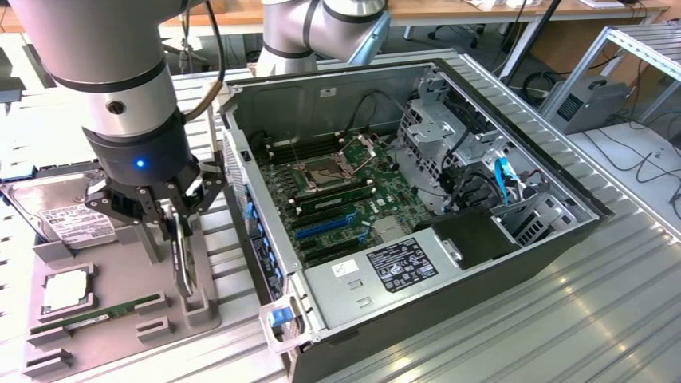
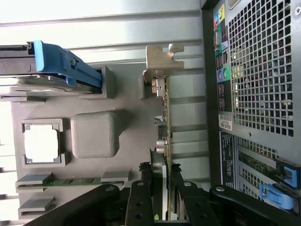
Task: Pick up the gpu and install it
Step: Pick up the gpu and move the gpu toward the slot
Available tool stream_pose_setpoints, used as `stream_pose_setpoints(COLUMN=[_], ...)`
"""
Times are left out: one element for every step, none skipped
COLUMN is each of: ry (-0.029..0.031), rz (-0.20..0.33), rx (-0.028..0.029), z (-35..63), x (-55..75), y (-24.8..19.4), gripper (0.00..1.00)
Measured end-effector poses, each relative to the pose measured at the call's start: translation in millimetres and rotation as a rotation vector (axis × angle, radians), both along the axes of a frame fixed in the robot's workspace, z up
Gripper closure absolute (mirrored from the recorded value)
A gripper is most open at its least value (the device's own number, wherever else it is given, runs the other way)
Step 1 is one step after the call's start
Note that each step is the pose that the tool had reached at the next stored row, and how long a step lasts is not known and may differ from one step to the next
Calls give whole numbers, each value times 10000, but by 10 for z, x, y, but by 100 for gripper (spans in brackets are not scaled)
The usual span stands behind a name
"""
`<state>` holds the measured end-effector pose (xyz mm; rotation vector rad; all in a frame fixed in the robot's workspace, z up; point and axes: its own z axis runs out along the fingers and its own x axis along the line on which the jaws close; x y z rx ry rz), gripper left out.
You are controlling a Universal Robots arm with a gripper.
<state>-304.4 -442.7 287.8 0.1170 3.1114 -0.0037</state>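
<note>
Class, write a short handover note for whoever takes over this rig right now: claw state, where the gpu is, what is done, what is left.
The claw is lowered onto the gpu and looks shut on it.
The gpu hangs on edge in the claw, just above the grey holder tray, beside the open computer case.
Done: the grasp and the lift, as far as can be seen.
Left: the gpu is not yet installed in the computer case.
</note>
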Motion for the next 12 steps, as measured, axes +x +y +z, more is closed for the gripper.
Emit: stream_pose_setpoints(ry=[0, 1, 1, 1, 0, 1, 1, 1, 1, 0, 0, 0], rz=[0, 0, 0, 0, 0, 0, 0, 0, 0, 0, 0, 0], rx=[0, 0, -1, -1, 0, 0, 0, -1, 0, 0, 0, 0], z=[3, 7, 11, 15, 18, 22, 26, 29, 33, 36, 40, 43], x=[0, 0, 0, 0, 0, 0, 0, 0, 0, 0, 0, 0], y=[0, 0, 0, 0, 0, 0, 0, 0, 0, 0, 0, 0], gripper=[73, 73, 73, 73, 73, 73, 73, 73, 73, 73, 73, 73])
